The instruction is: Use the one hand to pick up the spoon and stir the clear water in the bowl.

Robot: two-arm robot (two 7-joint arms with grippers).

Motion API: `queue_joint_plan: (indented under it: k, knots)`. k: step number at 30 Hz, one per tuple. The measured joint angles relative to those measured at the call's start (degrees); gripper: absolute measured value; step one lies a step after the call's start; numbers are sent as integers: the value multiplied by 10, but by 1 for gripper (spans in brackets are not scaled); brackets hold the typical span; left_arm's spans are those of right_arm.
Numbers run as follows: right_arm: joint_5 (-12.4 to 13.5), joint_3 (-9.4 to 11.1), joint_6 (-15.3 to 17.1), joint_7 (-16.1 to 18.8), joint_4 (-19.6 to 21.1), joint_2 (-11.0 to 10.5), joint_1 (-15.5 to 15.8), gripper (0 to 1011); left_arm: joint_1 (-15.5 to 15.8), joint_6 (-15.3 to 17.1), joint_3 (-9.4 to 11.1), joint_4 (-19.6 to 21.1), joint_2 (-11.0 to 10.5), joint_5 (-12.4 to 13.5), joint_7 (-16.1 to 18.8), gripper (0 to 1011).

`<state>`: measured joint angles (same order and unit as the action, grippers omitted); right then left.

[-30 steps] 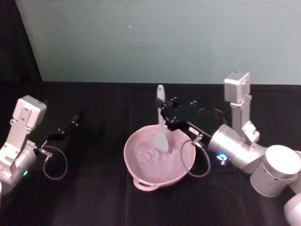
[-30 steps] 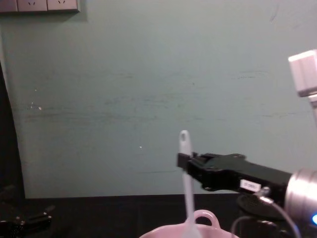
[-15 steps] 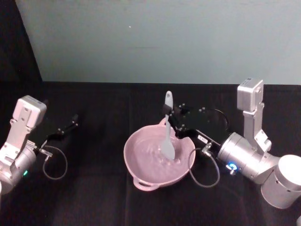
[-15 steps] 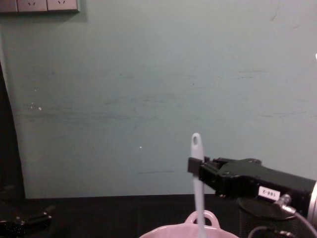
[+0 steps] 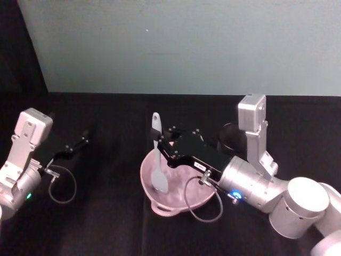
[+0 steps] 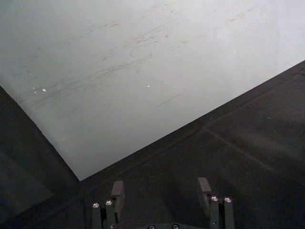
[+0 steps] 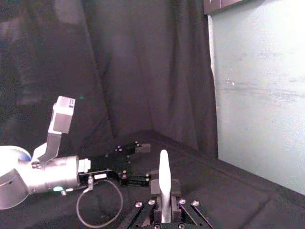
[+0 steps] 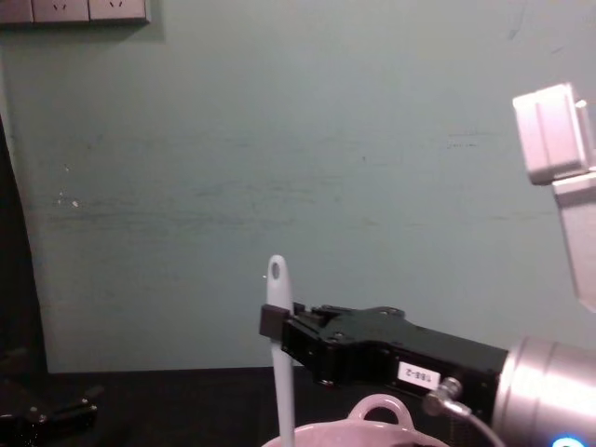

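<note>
The pale pink bowl (image 5: pixel 147 184) sits mid-table, its loop handle (image 8: pixel 380 408) facing me. The white spoon (image 5: pixel 158 170) stands nearly upright with its flat head down in the bowl's left part. My right gripper (image 5: pixel 159 145) reaches in from the right and is shut on the spoon's handle just below the holed tip; the chest view shows the spoon (image 8: pixel 278 372) and right gripper (image 8: pixel 273 319) above the rim, and the right wrist view has the spoon (image 7: pixel 163 179) between the pads. My left gripper (image 5: pixel 81 142) rests open at the far left, its fingers (image 6: pixel 117 190) apart.
A dark mesh cup (image 5: pixel 229 136) stands behind the right arm, near the back of the black table. A teal wall (image 8: pixel 298 168) closes off the rear, with sockets (image 8: pixel 88 9) high on it. A black curtain (image 7: pixel 119 71) hangs to the left.
My right gripper has swept the spoon from the bowl's middle across to its left side. The left arm has stayed put.
</note>
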<state>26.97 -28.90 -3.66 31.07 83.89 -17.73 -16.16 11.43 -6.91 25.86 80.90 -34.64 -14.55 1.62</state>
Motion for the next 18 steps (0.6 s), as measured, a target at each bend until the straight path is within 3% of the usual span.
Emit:
queue_joint_plan:
  k: [11, 18]
  knots:
    - [11, 3, -19, 4, -76, 25, -41, 112, 0, 0, 0, 0, 0, 0, 0, 1005]
    - [14, 24, -25, -10, -80, 16, -40, 112, 0, 0, 0, 0, 0, 0, 0, 1005]
